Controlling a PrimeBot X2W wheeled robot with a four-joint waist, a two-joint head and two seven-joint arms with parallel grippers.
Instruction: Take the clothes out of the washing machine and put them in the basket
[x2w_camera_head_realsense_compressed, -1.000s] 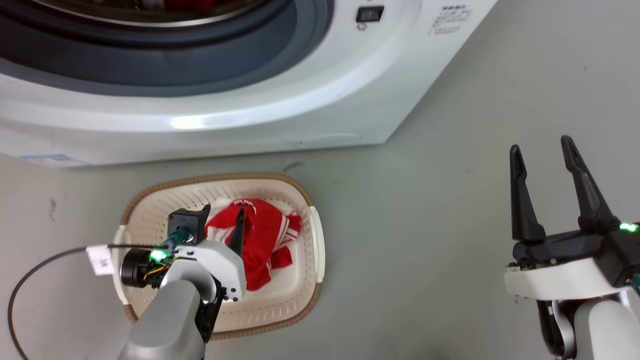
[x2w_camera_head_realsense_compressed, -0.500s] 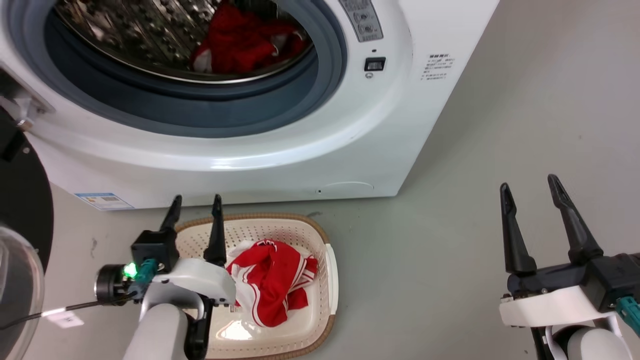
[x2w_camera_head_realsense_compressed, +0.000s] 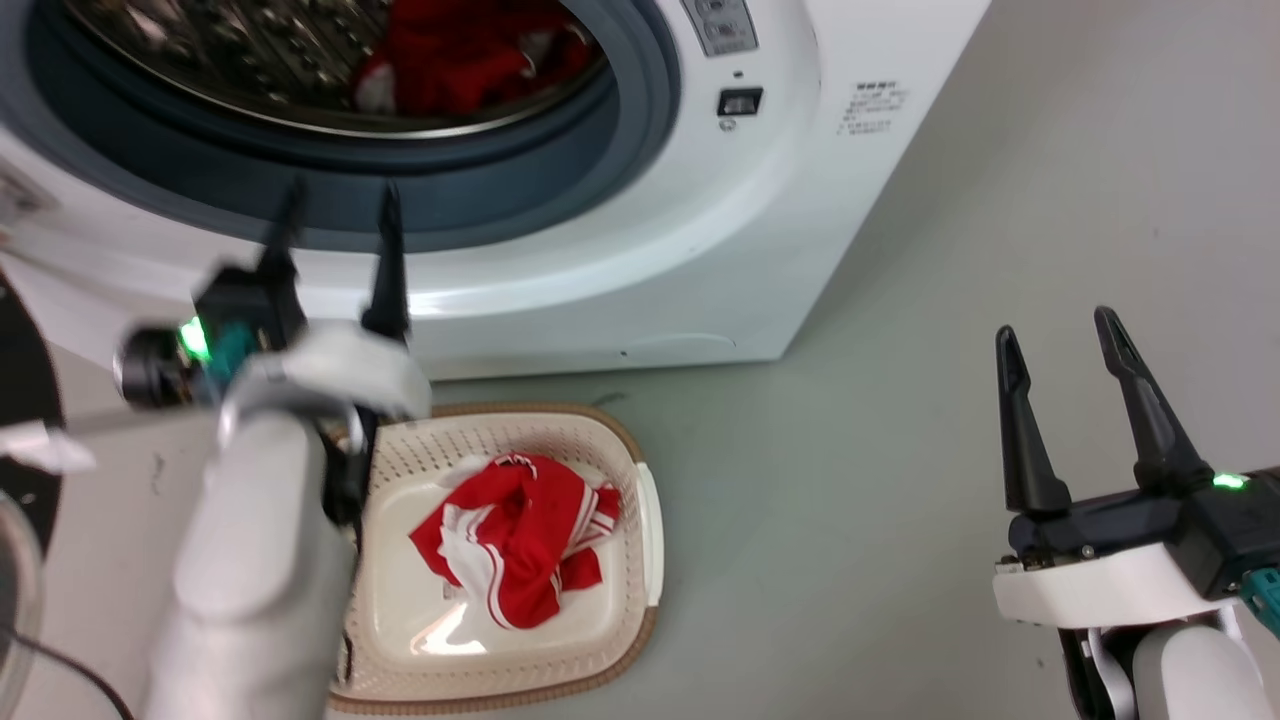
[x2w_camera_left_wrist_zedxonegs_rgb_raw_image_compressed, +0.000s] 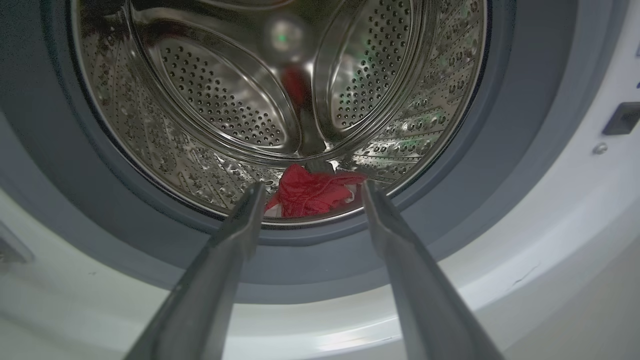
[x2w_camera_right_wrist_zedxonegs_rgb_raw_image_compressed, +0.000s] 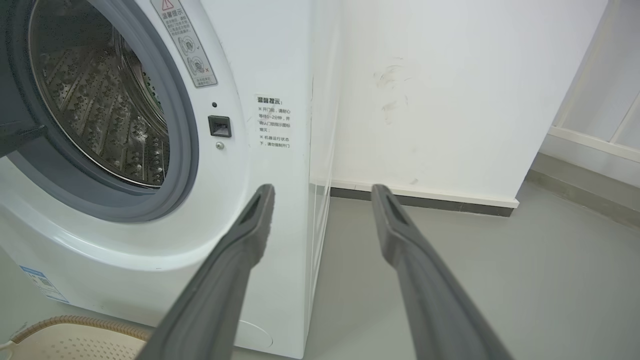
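The left pincer (x2w_camera_head_realsense_compressed: 340, 195), fingers apart and empty, points into the washing machine (x2w_camera_head_realsense_compressed: 620, 260); another fetch is in hand, I judge. One red garment (x2w_camera_head_realsense_compressed: 515, 545) lies in the basket (x2w_camera_head_realsense_compressed: 645, 520) below it, and a red bundle (x2w_camera_left_wrist_zedxonegs_rgb_raw_image_compressed: 312, 195) sits straight ahead in the drum (x2w_camera_left_wrist_zedxonegs_rgb_raw_image_compressed: 210, 100). Next it must reach in and close on that cloth. The right pincer (x2w_camera_head_realsense_compressed: 1055, 325) is spread and empty.
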